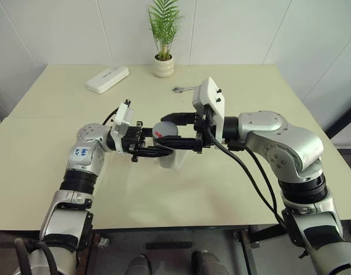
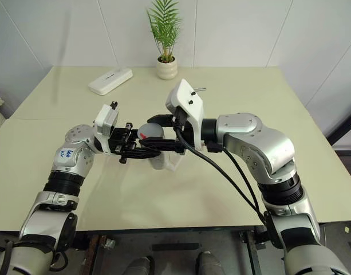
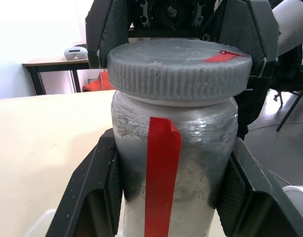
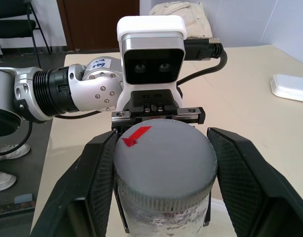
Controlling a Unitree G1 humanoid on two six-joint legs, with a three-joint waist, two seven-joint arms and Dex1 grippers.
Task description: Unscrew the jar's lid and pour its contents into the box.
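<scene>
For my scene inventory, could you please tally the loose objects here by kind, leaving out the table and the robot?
Silvery-grey cylindrical jar with red stripe: 1
Round grey ribbed lid with red mark: 1
Clear plastic box: 1
White oblong device: 1
White pot with green plant: 1
Metal wrench: 1
Total: 6

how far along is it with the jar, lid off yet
Not yet. Done: the left gripper is shut on the jar, held above the table. In hand: the right gripper is shut on the lid, which is on the jar. Left: unscrewing, then pouring into the box below.
</scene>
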